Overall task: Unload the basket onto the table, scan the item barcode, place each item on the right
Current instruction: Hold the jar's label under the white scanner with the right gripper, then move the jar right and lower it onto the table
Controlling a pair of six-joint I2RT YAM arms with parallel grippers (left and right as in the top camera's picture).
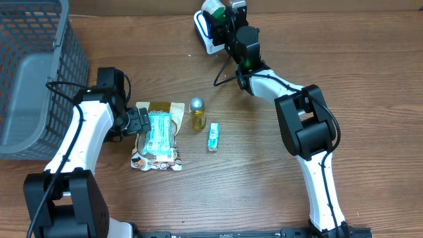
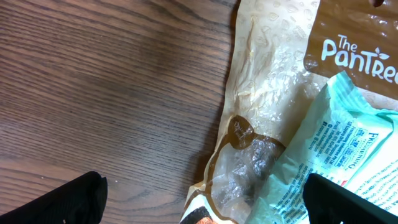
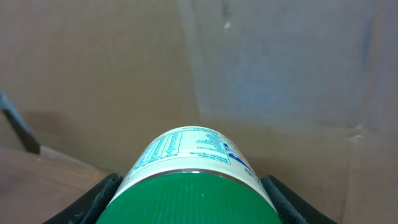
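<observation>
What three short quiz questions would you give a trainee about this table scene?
1. True or false: the right gripper holds the white round container with a green lid.
2. What lies on top of the brown and clear plastic snack pouch? A) a teal wrapped packet B) a red apple C) a metal spoon
3. Fill in: the jaws of the left gripper are ___.

Key: 1 true; 2 A; 3 open.

Soft, even light, with faint shadows on the table (image 1: 264, 192). Mild glare on the clear bag (image 2: 267, 93). The jar (image 3: 186, 149) looks blurred, close to the right wrist camera.
</observation>
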